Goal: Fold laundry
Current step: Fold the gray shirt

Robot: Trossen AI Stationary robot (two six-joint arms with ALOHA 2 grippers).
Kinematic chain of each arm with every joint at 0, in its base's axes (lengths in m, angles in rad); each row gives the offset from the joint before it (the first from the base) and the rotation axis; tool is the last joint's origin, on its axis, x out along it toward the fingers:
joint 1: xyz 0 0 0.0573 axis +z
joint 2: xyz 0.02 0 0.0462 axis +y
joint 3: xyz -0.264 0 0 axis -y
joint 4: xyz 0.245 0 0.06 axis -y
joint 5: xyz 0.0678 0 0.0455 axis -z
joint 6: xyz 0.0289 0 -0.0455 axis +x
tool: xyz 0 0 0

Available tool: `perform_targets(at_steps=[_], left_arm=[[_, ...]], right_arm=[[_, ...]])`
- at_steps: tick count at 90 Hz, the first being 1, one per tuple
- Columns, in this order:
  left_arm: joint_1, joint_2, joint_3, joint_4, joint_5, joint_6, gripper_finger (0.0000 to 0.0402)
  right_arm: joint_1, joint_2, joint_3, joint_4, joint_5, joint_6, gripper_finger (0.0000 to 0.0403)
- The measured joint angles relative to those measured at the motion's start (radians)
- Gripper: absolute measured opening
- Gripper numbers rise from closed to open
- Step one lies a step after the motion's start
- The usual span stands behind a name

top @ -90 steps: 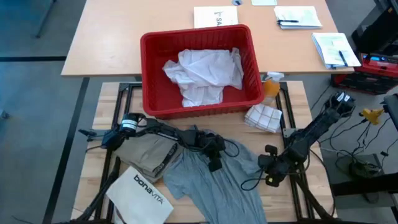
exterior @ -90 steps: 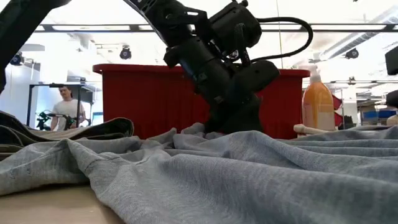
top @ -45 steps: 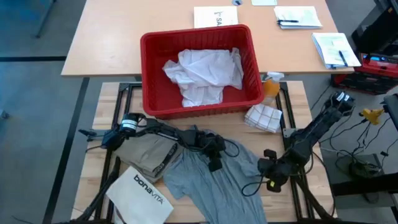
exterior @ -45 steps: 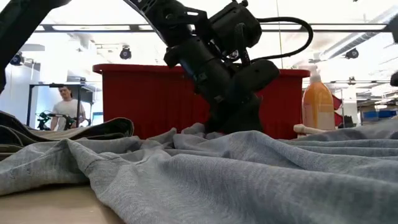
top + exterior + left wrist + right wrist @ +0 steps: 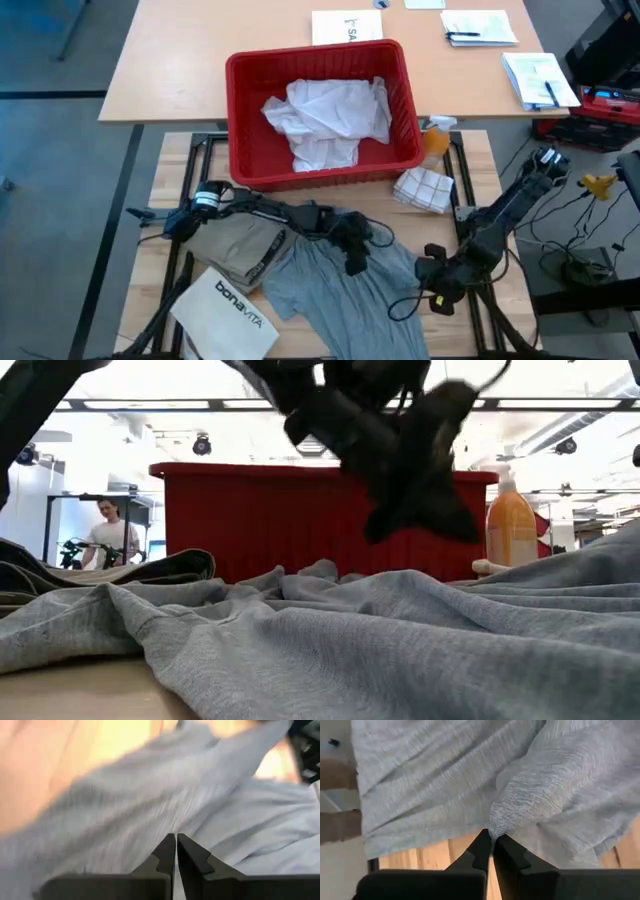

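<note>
step: spread the grey shirt (image 5: pixel 350 285) flat | left pincer (image 5: pixel 176 842) shut but empty above it, right pincer (image 5: pixel 492 842) pinched on its side edge | shirt lies between them on the counter (image 5: pixel 505 215) | tip: pull apart slowly, lift evenly, keep hold tight

Both arms are dark, almost black, built of slim links and bulkier rounded joint housings. The left arm (image 5: pixel 262 212) carries a pale silver-white ring near its base and a black cable looping beside its wrist. The right arm (image 5: pixel 497 222) has black cables trailing off it and a small yellow mark low by the wrist. Each gripper's fingers (image 5: pixel 481 851) are matte black, angular, tapering wedges
</note>
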Motion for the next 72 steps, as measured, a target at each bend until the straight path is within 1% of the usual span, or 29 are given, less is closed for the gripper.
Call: perform_targets(at_steps=[8,19,25,30,37,45,56,63,68,72], left_arm=[[-0.002,0.001,0.055,-0.004,0.000,0.040,0.0000],[-0.023,0.001,0.106,0.048,-0.001,0.083,0.0002],[-0.036,0.006,0.114,0.054,-0.004,0.108,0.0013],[-0.045,0.013,0.115,0.057,-0.024,0.117,0.0030],[-0.048,0.016,0.115,0.085,-0.062,0.117,0.0065],[-0.052,0.016,0.115,0.122,-0.106,0.115,0.0121],[-0.061,0.016,0.112,0.117,-0.174,0.116,0.0209],[-0.051,0.016,0.112,0.120,-0.185,0.089,0.0260],[-0.039,0.016,0.111,0.122,-0.177,0.055,0.0285],[-0.032,0.016,0.111,0.123,-0.147,0.044,0.0297]], right_arm=[[-0.001,0.000,0.025,-0.035,0.008,0.010,0.0000],[-0.002,-0.002,0.056,-0.087,0.059,0.012,0.0000],[-0.008,-0.003,0.082,-0.131,0.073,-0.002,0.0000],[-0.017,-0.003,0.105,-0.206,0.079,-0.004,0.0000],[-0.031,-0.004,0.136,-0.297,0.091,-0.005,0.0000],[-0.047,-0.008,0.166,-0.351,0.098,-0.040,0.0000],[-0.059,-0.008,0.193,-0.336,0.071,-0.095,0.0000],[-0.059,-0.007,0.206,-0.288,0.061,-0.120,0.0000],[-0.059,-0.007,0.208,-0.266,0.052,-0.124,0.0000],[-0.059,-0.007,0.209,-0.252,0.047,-0.128,0.0000]])
